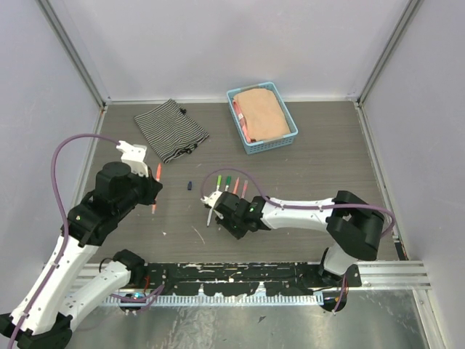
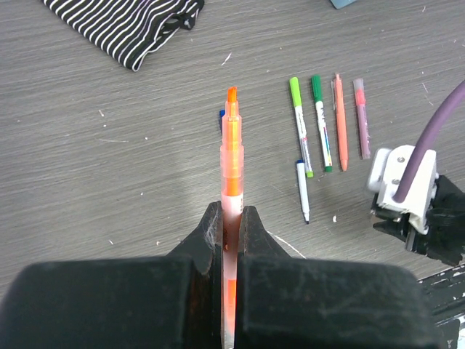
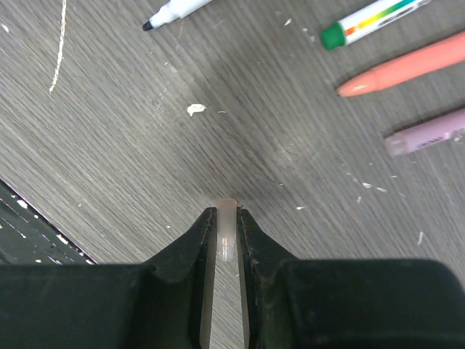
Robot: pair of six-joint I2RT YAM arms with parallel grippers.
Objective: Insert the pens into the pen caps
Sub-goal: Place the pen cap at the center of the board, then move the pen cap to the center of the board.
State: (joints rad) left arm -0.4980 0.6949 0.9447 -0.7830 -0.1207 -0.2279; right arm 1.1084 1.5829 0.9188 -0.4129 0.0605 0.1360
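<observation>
Two grasps on. Left fingers (image 2: 213,224) clench an orange pen (image 2: 232,156), bare tip toward 12 o'clock in its wrist view. Right fingers (image 3: 209,227) pinch a pale cap (image 3: 227,236) over the desk (image 1: 327,167). At 2 o'clock of that tip, four pens (image 2: 322,123) lie in a row.

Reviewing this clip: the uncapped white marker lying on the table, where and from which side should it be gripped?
Grip the white marker mid-barrel, coming straight down with fingers across its length. It lies flat on the table; its blue rear end sits close to the light-green-capped marker, and the black tip must stay free for a cap.
</observation>
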